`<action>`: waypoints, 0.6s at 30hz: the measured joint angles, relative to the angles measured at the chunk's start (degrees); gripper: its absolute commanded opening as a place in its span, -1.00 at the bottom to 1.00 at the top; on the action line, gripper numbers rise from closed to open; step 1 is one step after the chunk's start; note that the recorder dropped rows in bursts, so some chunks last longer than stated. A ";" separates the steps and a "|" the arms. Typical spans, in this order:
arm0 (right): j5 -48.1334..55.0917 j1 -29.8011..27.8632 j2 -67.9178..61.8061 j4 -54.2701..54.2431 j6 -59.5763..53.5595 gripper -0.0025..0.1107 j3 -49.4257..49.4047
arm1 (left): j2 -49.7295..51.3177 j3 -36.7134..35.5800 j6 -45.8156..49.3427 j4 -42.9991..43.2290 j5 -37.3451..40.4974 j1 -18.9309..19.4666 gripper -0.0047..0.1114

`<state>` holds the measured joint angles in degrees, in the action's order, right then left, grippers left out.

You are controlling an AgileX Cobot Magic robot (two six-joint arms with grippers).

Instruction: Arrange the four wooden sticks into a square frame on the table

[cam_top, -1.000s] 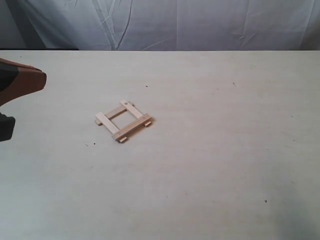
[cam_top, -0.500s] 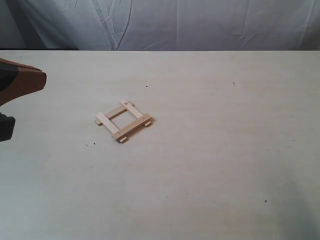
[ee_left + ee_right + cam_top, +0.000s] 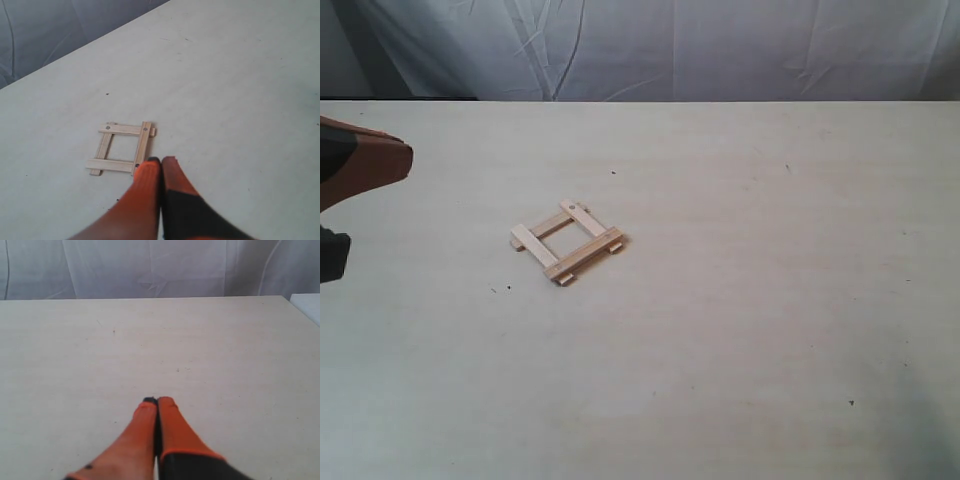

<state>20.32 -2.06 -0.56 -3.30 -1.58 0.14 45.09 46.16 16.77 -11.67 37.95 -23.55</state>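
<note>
Exterior view: at the far left edge we saw the orange-and-black left gripper (image 3: 161, 161), fingers pressed together, holding nothing. Left of centre, the small open square frame (image 3: 588, 224) of four light-tan wooden slats lay on the pale cream table (image 3: 770, 300), two across two. The orange right gripper (image 3: 157, 401) was likewise closed and empty.

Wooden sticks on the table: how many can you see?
4, overlapping as one square frame on the table, left of centre: far-left stick, far-right stick, near-left stick, near-right stick. None looks hidden elsewhere.
</note>
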 measured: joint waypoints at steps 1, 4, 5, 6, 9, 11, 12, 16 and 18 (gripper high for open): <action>0.00 0.00 0.00 -0.05 0.00 -0.97 0.00 | 0.00 0.00 0.00 0.00 0.00 0.00 -0.92; 0.00 0.00 0.00 -0.05 0.00 -0.97 0.00 | 0.00 0.00 0.00 0.00 0.00 0.00 -0.92; 0.00 0.00 0.00 -0.05 0.00 -0.97 0.00 | 0.00 0.00 0.00 0.00 0.00 0.00 -0.92; 0.00 0.00 0.00 -0.05 0.00 -0.97 0.00 | 0.00 0.00 0.00 0.00 0.00 0.00 -0.92; 0.00 0.00 0.00 -0.05 0.00 -0.97 0.00 | 0.00 0.00 0.00 0.00 0.00 0.00 -0.92; 0.00 0.00 0.00 -0.14 0.09 -0.97 0.00 | 0.00 0.00 0.00 0.00 0.00 0.00 -0.92; 0.00 0.00 0.00 -0.14 0.09 -0.97 0.00 | 0.00 0.00 0.00 0.00 0.00 0.00 -0.92; 0.00 0.00 0.00 -0.14 0.09 -0.97 0.00 | -0.44 0.00 0.00 1.37 0.00 0.12 -0.92; 0.00 0.00 0.00 -0.14 0.09 -0.97 0.00 | -1.34 -0.45 0.00 1.62 -0.12 1.07 -0.92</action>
<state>20.32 -2.06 -0.56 -3.44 -1.49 0.14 43.75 45.71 16.77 -10.05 37.83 -22.48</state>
